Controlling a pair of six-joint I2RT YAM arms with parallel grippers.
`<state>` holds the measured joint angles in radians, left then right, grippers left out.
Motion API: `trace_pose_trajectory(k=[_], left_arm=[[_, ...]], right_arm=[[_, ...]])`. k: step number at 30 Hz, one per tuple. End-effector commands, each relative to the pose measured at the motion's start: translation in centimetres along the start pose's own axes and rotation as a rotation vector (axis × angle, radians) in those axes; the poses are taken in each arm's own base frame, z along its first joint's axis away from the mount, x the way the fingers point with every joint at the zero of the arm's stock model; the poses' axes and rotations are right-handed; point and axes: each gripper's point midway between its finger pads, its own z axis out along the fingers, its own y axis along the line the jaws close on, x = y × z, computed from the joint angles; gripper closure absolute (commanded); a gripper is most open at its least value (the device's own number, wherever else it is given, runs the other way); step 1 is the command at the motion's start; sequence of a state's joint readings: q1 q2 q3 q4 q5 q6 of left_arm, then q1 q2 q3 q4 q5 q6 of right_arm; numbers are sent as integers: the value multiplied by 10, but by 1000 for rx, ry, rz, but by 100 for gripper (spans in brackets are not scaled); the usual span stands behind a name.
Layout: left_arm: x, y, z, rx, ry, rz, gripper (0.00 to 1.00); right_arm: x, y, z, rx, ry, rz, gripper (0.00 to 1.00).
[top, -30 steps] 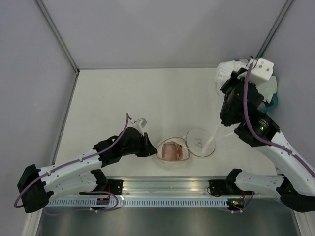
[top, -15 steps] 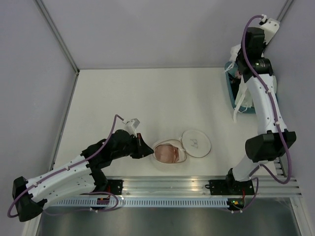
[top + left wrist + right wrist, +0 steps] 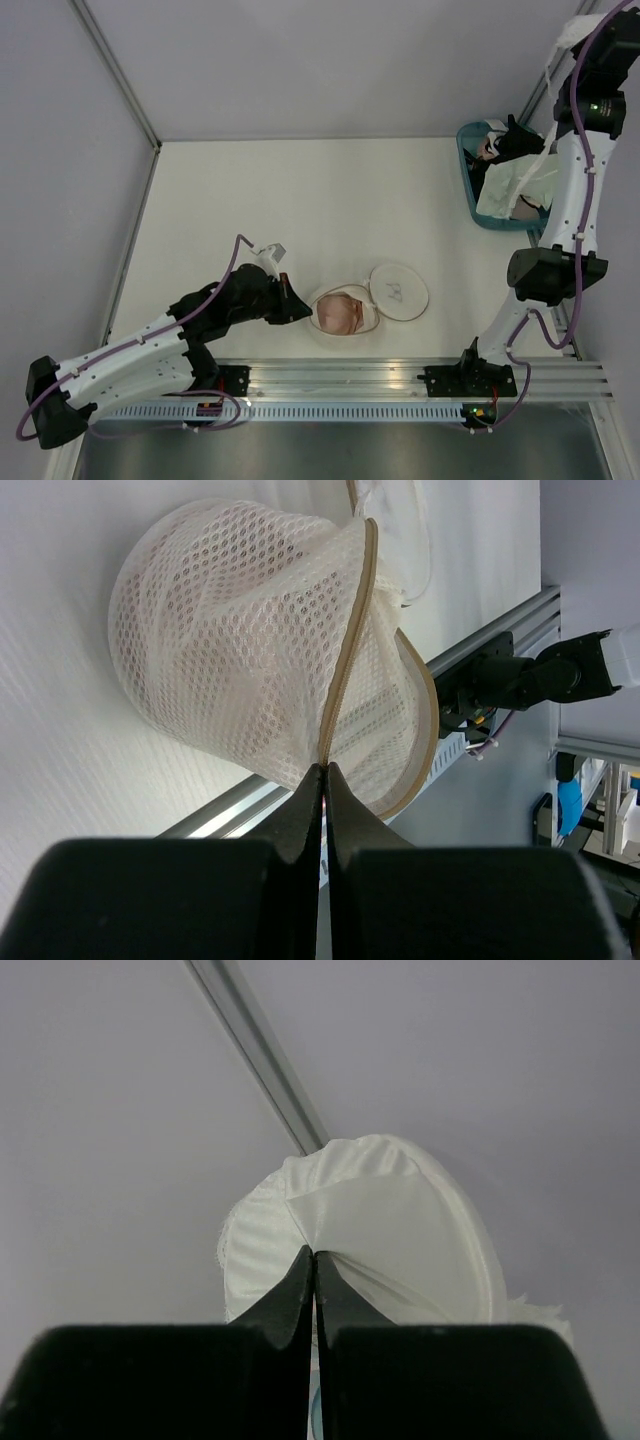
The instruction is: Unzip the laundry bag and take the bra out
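Two closed grippers: the left gripper (image 3: 322,770) pinches the tan rim of the laundry bag (image 3: 220,630) at its 9 o'clock; the right gripper (image 3: 315,1260) clamps a white cloth (image 3: 400,1230) high at 2 o'clock. The bra (image 3: 340,312) lies inside the unzipped bag; removal seemingly comes next, needing the right gripper freed.

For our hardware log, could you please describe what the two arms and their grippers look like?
Both the left arm and right arm have white shells with black joints, and a purple cable runs along each. The fingers are black tapered wedges.
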<state>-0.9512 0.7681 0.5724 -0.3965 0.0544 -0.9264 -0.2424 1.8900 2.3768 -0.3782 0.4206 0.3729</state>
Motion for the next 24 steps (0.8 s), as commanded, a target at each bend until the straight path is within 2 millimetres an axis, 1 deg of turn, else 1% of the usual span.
trace_pose_trajectory(k=[1,2,3,5,6,7,9,10,12,13,15,16,17,18,19,20,21,23,24], left_arm=[[7,2,2,-9,25,-39,98],[6,2,2,-12,23,-42,98],[6,3,3,-13,21,-42,98],[6,2,2,-14,21,-41,98],[5,3,2,-17,18,-42,98],[6,4,3,-21,19,-42,98],[6,5,4,-23,20,-40,98],[6,5,4,-23,20,-40,98],[7,7,5,-33,23,-39,98],[7,8,5,-34,21,-44,98],[7,9,6,-37,19,-44,98],[6,9,6,-39,17,-41,98],[6,9,6,-37,14,-42,98],[6,9,7,-37,15,-41,98],[7,10,7,-40,15,-41,98],[6,10,8,-40,12,-43,98],[5,9,8,-38,12,-41,98],[5,8,9,-35,12,-42,98],[4,6,9,-29,7,-42,98]], right_arm=[[-46,24,-3,-111,-126,100,99],[-40,22,2,-105,-112,100,99],[-29,20,7,-104,-79,93,99],[11,11,26,-85,-1,87,99],[25,8,32,-89,24,86,100],[60,-1,41,-68,85,68,99],[92,-7,49,-64,138,63,100],[123,-13,57,-54,196,48,99],[160,-21,62,-43,279,24,100],[187,-29,66,-23,325,10,100],[208,-40,67,9,351,-5,100],[221,-51,66,44,365,-25,100],[231,-55,66,58,375,-37,100],[240,-63,66,87,391,-52,100],[242,-67,67,113,395,-58,99],[252,-76,63,150,434,-78,100],[262,-80,63,163,460,-90,90],[264,-76,60,140,482,-88,55],[253,-70,57,126,466,-79,34]])
